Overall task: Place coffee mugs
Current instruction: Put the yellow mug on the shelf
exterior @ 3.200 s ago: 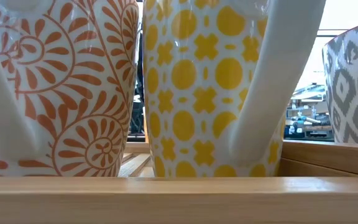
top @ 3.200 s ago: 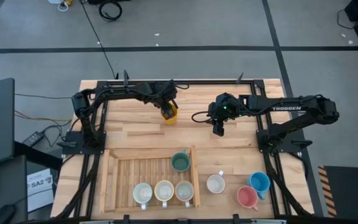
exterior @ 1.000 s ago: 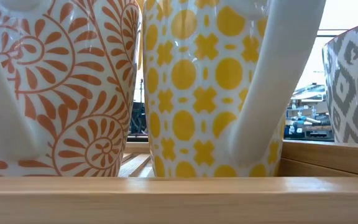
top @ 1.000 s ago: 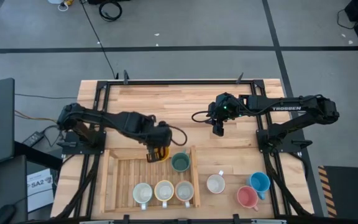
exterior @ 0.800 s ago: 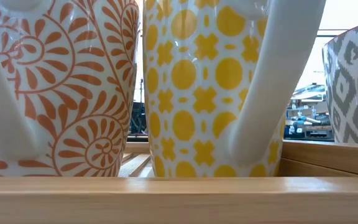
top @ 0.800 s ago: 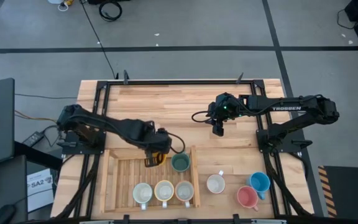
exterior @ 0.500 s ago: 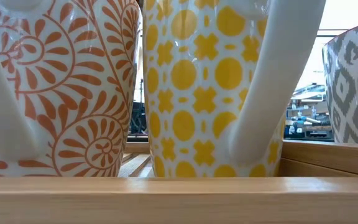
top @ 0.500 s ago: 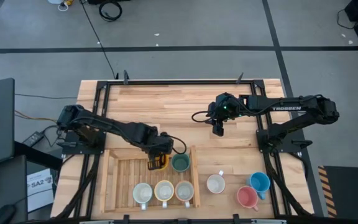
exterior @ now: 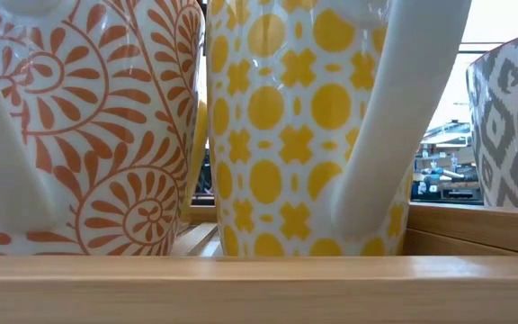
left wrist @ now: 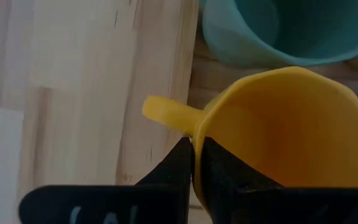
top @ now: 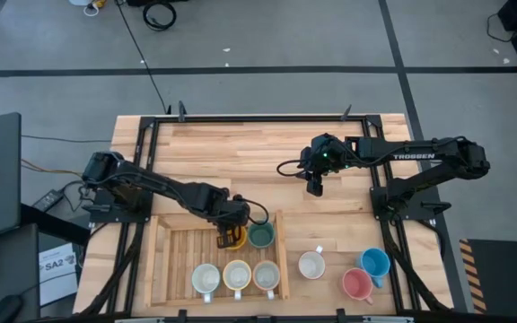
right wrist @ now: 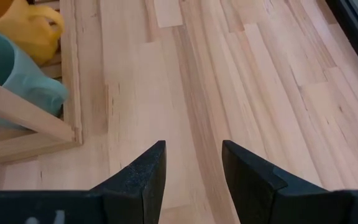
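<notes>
Because the left gripper [top: 232,235] has its fingers pinched on the yellow mug's [top: 234,238] rim inside the wooden tray [top: 162,260], just beside the dark green mug [top: 260,235], releasing carelessly could knock them together, while the right gripper [top: 316,187] hangs open over the tabletop [top: 267,148].

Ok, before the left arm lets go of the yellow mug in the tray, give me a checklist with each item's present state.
1. Left tool pinches the yellow mug by its rim beside the handle: ok.
2. Mug over the tray, beside the green mug: ok.
3. Gap between yellow and green mugs: cannot tell; they look very close from the left wrist.
4. Yellow mug's base resting on the slats: cannot tell.
5. Right tool open, holding nothing, over bare table away from the tray: ok.
6. Three patterned mugs at the tray's near edge upright, apart from the drop spot: ok.
</notes>
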Robot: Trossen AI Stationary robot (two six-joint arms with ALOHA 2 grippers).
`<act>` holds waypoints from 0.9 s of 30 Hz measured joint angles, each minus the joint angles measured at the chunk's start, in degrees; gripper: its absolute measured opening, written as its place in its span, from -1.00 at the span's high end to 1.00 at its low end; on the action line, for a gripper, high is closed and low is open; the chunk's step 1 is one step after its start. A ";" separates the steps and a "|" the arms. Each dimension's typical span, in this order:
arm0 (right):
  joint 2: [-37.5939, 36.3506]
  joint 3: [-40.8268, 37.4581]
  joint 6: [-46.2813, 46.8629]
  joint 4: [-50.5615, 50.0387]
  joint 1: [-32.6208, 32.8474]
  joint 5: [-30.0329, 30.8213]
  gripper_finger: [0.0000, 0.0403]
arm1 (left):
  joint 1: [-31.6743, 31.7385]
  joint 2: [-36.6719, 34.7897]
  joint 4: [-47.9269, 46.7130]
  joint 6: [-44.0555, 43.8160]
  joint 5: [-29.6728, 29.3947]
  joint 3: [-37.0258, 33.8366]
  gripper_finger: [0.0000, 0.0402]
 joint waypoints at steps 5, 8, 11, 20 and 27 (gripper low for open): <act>0.00 0.00 -0.09 0.00 0.00 0.00 0.19 | -0.30 -0.20 3.87 -0.84 0.03 -2.19 0.82; 0.00 0.00 -0.11 0.00 0.00 0.00 0.19 | -0.32 -0.22 4.10 -1.50 0.01 -2.36 0.82; 0.00 0.00 -0.10 0.00 0.00 0.00 0.19 | -0.32 -0.22 4.06 -1.50 0.05 -2.38 0.82; 0.00 0.00 -0.10 0.00 0.00 0.00 0.19 | -0.32 -0.20 3.93 -1.47 0.03 -2.41 0.82; 0.00 0.00 -0.10 0.00 0.00 0.02 0.19 | -0.32 -0.11 3.78 -1.48 0.04 -2.43 0.76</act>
